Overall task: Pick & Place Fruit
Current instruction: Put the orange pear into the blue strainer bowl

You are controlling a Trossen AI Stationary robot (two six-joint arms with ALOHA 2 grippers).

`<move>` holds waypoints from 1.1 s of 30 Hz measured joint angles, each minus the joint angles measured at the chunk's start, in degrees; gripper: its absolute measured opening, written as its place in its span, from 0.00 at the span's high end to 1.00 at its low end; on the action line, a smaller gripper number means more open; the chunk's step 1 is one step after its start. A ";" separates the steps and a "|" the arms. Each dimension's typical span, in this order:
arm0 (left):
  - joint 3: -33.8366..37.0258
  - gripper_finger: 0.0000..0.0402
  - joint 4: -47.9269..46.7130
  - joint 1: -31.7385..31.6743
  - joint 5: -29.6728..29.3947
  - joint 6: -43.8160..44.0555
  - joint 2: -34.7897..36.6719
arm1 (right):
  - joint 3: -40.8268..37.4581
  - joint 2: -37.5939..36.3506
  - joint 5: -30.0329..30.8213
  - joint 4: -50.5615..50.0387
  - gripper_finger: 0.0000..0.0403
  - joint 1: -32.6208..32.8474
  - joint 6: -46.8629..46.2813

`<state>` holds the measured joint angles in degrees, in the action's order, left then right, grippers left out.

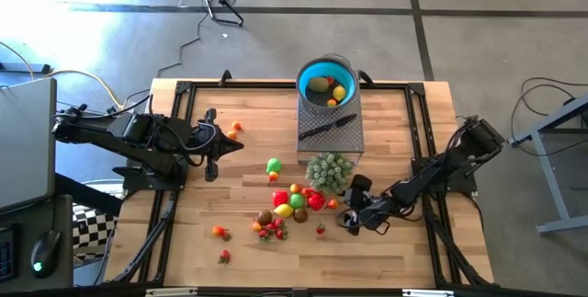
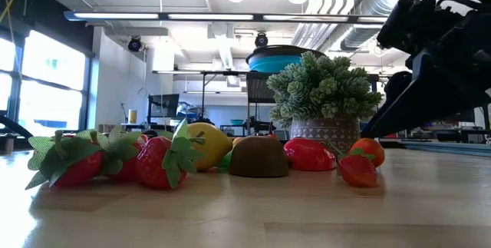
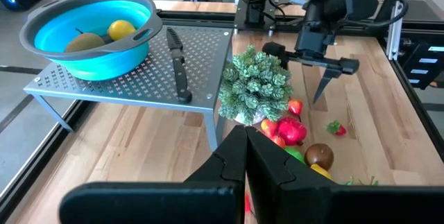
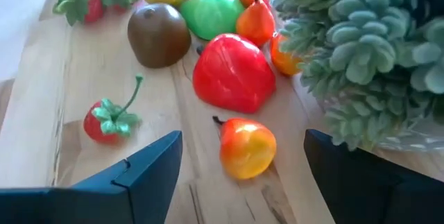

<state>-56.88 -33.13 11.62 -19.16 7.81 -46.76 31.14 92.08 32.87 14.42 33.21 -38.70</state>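
between the right gripper [image 4: 239, 158] fingers, its wrist view shows an orange fruit [image 4: 247, 148].

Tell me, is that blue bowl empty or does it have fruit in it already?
Not empty. The blue bowl on the metal rack holds a few fruits: yellow and green-brown ones show inside.

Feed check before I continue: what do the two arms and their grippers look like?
Both arms are black, jointed, with dark cables along the links. The left gripper shows two flat, black, wedge-shaped fingers. The right gripper has the same angular fingers, looking dark blue-black up close, on a boxy black wrist. No markings visible.
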 joint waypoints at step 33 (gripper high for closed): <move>0.00 1.00 -0.02 0.00 0.00 0.04 0.02 | 0.04 6.72 -2.84 7.29 0.36 -2.03 -0.05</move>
<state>-56.88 -33.15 11.62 -19.16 7.86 -46.74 31.18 98.80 30.03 21.71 31.18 -38.75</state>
